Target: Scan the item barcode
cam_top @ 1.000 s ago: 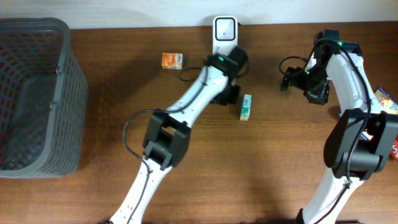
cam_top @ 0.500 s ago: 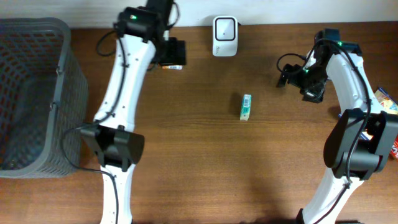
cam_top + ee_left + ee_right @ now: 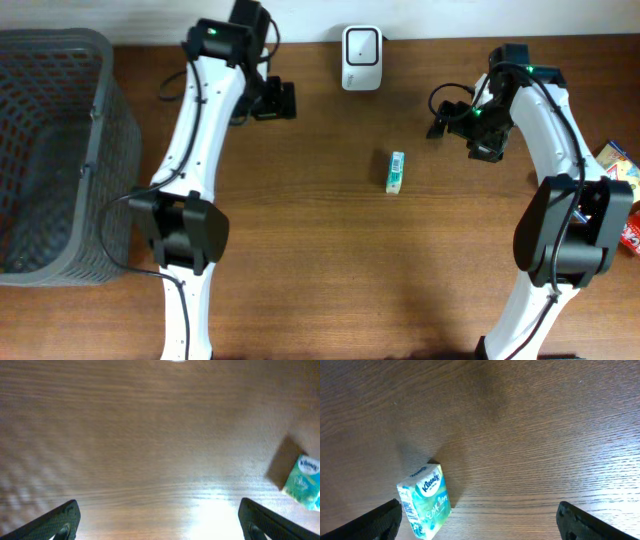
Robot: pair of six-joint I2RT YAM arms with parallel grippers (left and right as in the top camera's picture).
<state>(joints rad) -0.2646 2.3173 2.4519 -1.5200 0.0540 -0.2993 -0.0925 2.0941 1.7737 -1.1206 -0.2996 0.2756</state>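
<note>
Kleenex pack (image 3: 396, 171) sits on the wooden table (image 3: 330, 250) near mid-table, long side running toward the back edge. Nothing touches it and neither gripper holds it. In the right wrist view the same pack (image 3: 425, 500) is low and left in frame, green-and-white face with the logo up, tilted, just inside the left fingertip (image 3: 382, 520). In the left wrist view it (image 3: 302, 482) is only at the far right edge, partly cut off.

White barcode scanner (image 3: 361, 44) stands at the back edge of the table, beyond the pack and a bit left of it, well apart.

Right gripper (image 3: 440, 118) hangs to the right of the pack and further back, near but clear of it. Its jaws are spread wide with bare wood between them (image 3: 480, 522).

Left gripper (image 3: 280, 100) is near the back edge, left of the scanner and well apart from the pack. Its jaws are also spread wide with nothing clamped, only tabletop between the tips (image 3: 160, 522).

Grey mesh basket (image 3: 100, 130) is at the far left of the table. The part of its inside that shows is just its own mesh walls and floor.

Two colourful boxes (image 3: 613, 160) lie at the right edge, partly out of frame; I can't read the labels.
</note>
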